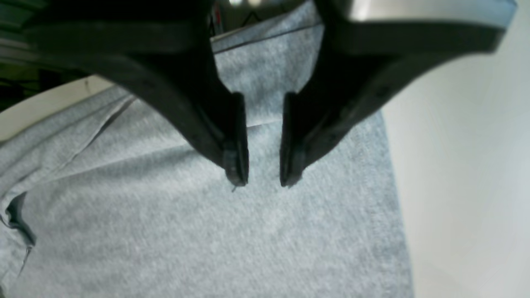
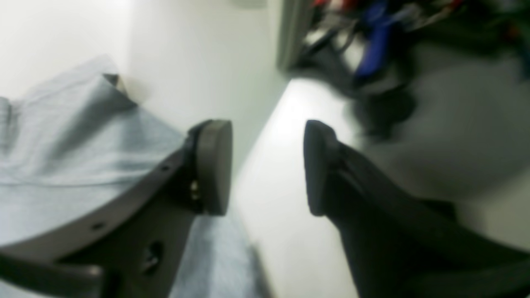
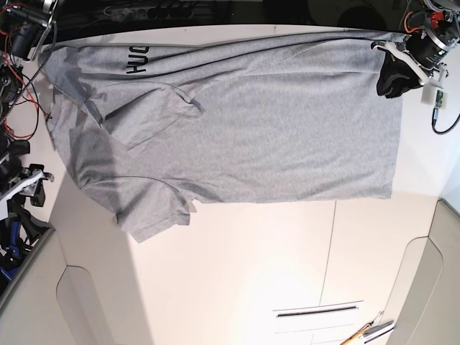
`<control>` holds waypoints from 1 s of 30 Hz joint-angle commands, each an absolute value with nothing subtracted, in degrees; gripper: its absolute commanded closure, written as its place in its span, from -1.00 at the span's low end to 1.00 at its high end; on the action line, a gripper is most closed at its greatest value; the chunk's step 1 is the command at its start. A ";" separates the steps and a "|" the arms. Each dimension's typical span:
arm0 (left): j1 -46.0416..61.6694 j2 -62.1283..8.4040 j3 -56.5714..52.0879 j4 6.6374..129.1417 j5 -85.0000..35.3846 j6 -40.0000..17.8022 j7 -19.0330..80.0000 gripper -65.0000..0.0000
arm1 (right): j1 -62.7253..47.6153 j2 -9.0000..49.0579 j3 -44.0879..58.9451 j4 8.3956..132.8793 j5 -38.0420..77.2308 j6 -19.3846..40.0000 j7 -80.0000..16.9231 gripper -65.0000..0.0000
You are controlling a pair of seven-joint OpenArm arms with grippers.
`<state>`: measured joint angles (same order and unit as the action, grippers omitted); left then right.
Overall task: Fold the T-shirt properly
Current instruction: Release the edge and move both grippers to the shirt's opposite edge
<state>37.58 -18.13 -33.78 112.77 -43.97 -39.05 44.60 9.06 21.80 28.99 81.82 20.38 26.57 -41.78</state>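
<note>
Lying spread flat on the white table [image 3: 237, 273], the grey T-shirt [image 3: 237, 136] is judged light, soft and limp; a hem corner is best pinched. Directly beneath the spread, empty left gripper [image 1: 263, 182] lies cloth; the right gripper [image 2: 267, 165] is parted beside its edge

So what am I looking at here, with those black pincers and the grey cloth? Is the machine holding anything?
It is a robot with two arms, and each arm carries a small camera at its wrist. The wide picture looks down on a white table where a grey T-shirt lies spread out, with dark lettering near one corner. The black pincers are the arms' grippers. One close-up looks along the left gripper, which hangs over the shirt near one edge with its jaws apart and no cloth between them. The other looks along the right gripper, open too, above the table's edge beside the shirt. That picture is blurred. Neither gripper holds anything.
</note>
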 commanded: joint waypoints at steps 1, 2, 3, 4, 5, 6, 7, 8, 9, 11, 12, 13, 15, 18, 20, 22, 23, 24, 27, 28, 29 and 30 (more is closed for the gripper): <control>37.93 -18.74 -34.20 113.67 -44.73 -39.16 43.48 0.48 | 11.94 23.62 29.28 78.83 23.90 28.03 -40.95 0.14; 37.91 -18.72 -34.20 113.67 -44.73 -39.16 43.44 0.48 | 13.74 24.18 29.28 74.32 27.07 29.82 -41.58 0.14; 37.91 -18.74 -34.20 113.67 -44.73 -39.16 43.31 0.48 | 15.62 24.62 29.28 69.97 29.65 31.44 -42.61 0.14; 37.93 -18.74 -34.20 113.67 -44.73 -39.16 43.24 0.48 | 17.39 24.91 29.28 65.82 31.29 32.45 -43.55 0.14; 37.91 -18.74 -34.20 113.67 -44.73 -39.16 43.22 0.48 | 19.05 25.08 29.28 62.04 32.21 32.99 -44.10 0.14; 37.93 -18.74 -34.20 113.67 -44.73 -39.16 43.05 0.48 | 20.38 25.08 29.28 58.74 32.23 33.04 -44.14 0.14; 37.91 -18.74 -34.20 113.67 -44.73 -39.16 43.03 0.48 | 21.50 25.02 29.26 55.94 32.14 33.06 -44.14 0.14; 37.91 -18.74 -34.20 113.67 -44.75 -39.16 42.94 0.48 | 22.33 24.99 29.10 53.58 32.21 33.04 -44.03 0.14; 37.93 -18.72 -34.20 113.67 -44.73 -39.18 42.65 0.48 | 22.85 24.88 28.88 51.83 32.14 33.04 -43.68 0.14; 37.91 -18.72 -34.20 113.67 -44.75 -39.16 42.04 0.48 | 23.33 24.53 28.16 49.58 32.05 33.04 -43.22 0.14; 37.91 -18.74 -34.20 113.67 -44.73 -39.16 41.85 0.48 | 23.31 24.25 27.53 49.28 31.75 33.04 -43.05 0.14; 37.91 -18.74 -34.20 113.67 -44.73 -39.16 41.78 0.48 | 23.27 23.92 26.79 49.28 30.81 33.04 -43.05 0.14; 37.65 -18.72 -34.20 113.67 -44.73 -39.16 41.80 0.48 | 23.29 23.35 24.73 49.28 27.88 33.01 -42.63 0.14; 37.10 -18.72 -34.20 113.67 -44.73 -39.18 41.91 0.48 | 23.29 22.94 20.64 49.28 24.18 32.80 -40.66 0.14; 36.97 -18.74 -34.20 113.67 -44.73 -39.16 41.98 0.48 | 23.29 22.81 17.74 49.28 23.09 32.80 -40.73 0.14; 36.97 -18.74 -34.20 113.67 -44.73 -39.16 41.98 0.48 | 23.27 22.83 15.05 49.28 22.70 32.80 -40.75 0.14; 36.97 -18.72 -34.20 113.67 -44.73 -39.16 41.98 0.48 | 23.27 22.83 13.98 49.28 22.68 32.80 -40.75 0.14; 36.97 -18.72 -34.20 113.67 -44.73 -39.18 41.98 0.48 | 23.29 22.83 13.13 49.28 22.70 32.77 -40.75 0.14; 36.97 -18.74 -34.20 113.67 -44.73 -39.16 42.00 0.48 | 23.27 22.79 12.03 49.28 22.72 32.80 -40.75 0.14; 36.97 -18.74 -34.20 113.67 -44.73 -39.16 41.98 0.48 | 23.27 22.81 12.01 49.28 22.72 32.80 -40.91 0.14; 36.97 -18.74 -34.20 113.67 -44.73 -39.18 42.00 0.48 | 23.27 22.81 12.01 49.28 22.72 32.80 -41.19 0.14; 36.97 -18.74 -34.20 113.67 -44.73 -39.16 41.98 0.48 | 23.27 22.81 12.01 49.28 22.74 32.80 -41.54 0.14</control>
<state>36.75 -18.09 -33.78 112.77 -43.97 -39.03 43.07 22.70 22.22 12.23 48.90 23.97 32.84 -38.98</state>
